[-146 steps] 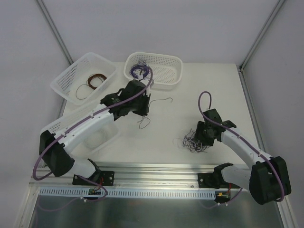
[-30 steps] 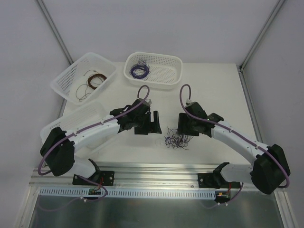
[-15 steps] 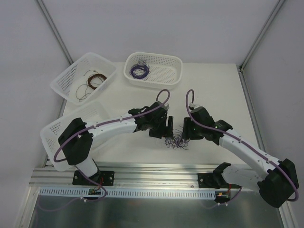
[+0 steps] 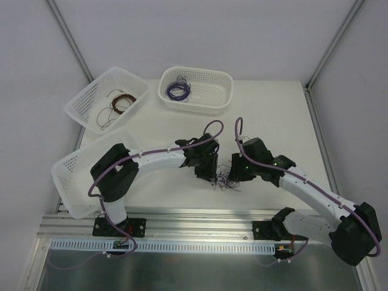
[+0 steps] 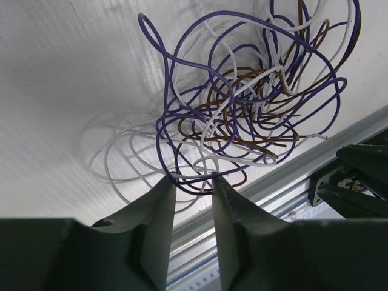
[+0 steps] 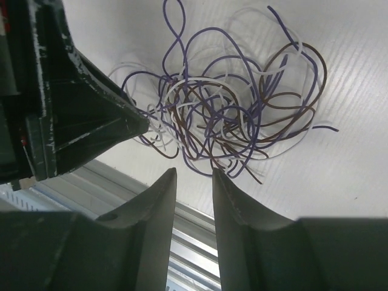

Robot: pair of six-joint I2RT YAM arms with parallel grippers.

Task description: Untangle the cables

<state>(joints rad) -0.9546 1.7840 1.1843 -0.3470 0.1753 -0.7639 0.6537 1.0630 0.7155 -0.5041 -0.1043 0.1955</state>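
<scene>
The cables (image 4: 226, 182) are a knotted clump of thin purple, brown and whitish wires on the white table near its front edge. My left gripper (image 4: 210, 174) is at the clump's left side and my right gripper (image 4: 236, 174) at its right side. In the left wrist view the left gripper (image 5: 192, 180) is open by a narrow gap, with purple loops of the clump (image 5: 242, 103) lying across its fingertips. In the right wrist view the right gripper (image 6: 194, 173) is open and empty, its tips just short of the clump (image 6: 230, 115). A left finger (image 6: 91, 121) shows there.
A white basket (image 4: 130, 82) at the back left holds a brown wire coil (image 4: 119, 101). A second basket (image 4: 212, 91) holds a purple coil (image 4: 177, 91). A third basket (image 4: 70, 167) stands at the left. A metal rail (image 4: 200, 217) runs along the front edge.
My left gripper has come from in front of the purple-coil basket down to the clump's left side. My right gripper slid the clump leftward and now sits at its right side.
</scene>
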